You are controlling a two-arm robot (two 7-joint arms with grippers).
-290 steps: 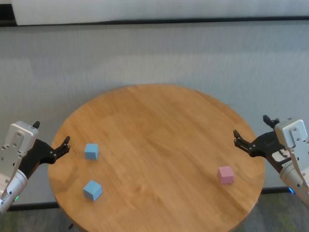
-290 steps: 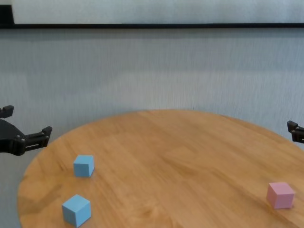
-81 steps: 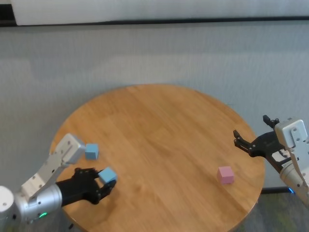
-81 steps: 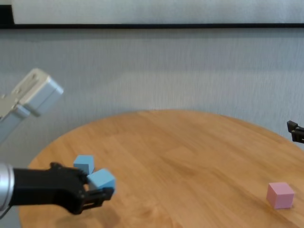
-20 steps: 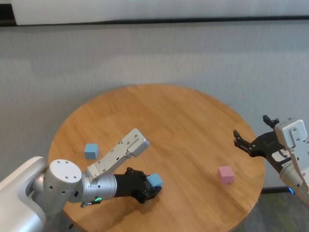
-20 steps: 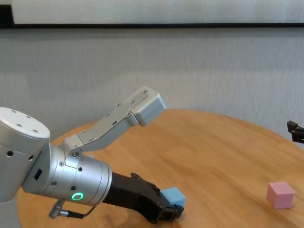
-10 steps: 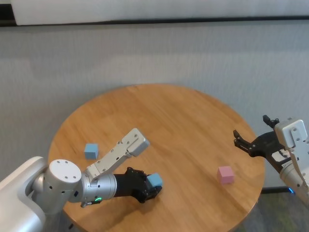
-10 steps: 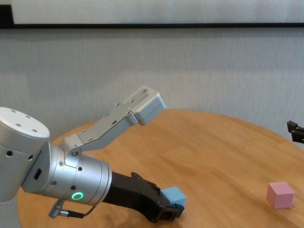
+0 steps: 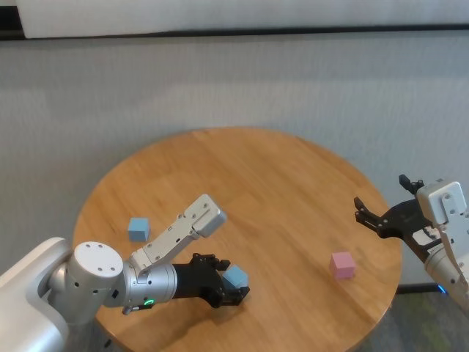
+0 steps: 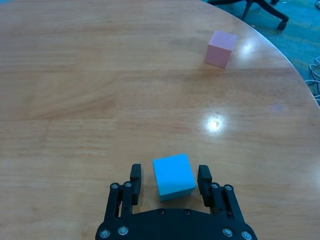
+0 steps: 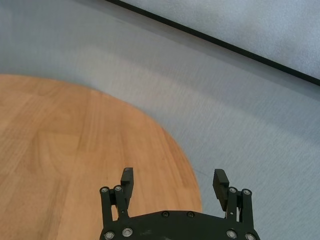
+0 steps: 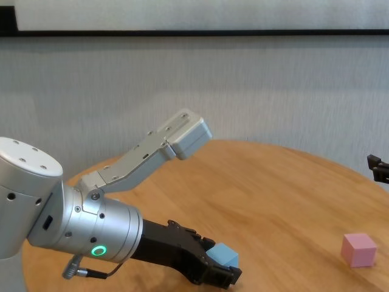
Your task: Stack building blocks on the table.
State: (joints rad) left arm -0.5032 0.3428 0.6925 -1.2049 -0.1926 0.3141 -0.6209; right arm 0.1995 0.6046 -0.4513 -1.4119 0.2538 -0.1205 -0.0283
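Left gripper [image 10: 170,181]: low over the near middle of the counter, its black fingers [image 10: 135,176] parted to either side of a light blue cube, a sliver of gap showing on each side in the left wrist view; nothing is gripped.
Nearest light blue cube [image 10: 173,176]: resting flat on the wood between the left gripper's fingers, at the near middle of the counter; also seen from the head camera [image 9: 235,277] and the chest camera [image 12: 223,256].
Left arm [image 9: 95,282]: silver, reaching in from the robot's near left, a green ring lit on its wrist.
Pink cube [image 9: 342,265]: alone on the right side of the counter, near the rim and well apart from the blue pair; the chest camera shows it [image 12: 358,249] sitting square on the wood, and the left wrist camera sees it [image 10: 220,48] farther off.
Second light blue cube [image 9: 138,229]: on the left side of the counter, farther back than the first, well apart from it, untouched.
Right gripper [image 11: 173,184]: parked off the counter's right edge, just beyond the rim, fingers [image 11: 126,179] spread wide and holding nothing; seen from the head camera [image 9: 370,213] pointing in toward the wood.
Counter [image 9: 249,191]: round, light brown wood grain, carrying all three cubes singly, none stacked.
Backdrop: a pale grey wall with a dark horizontal strip near the top.
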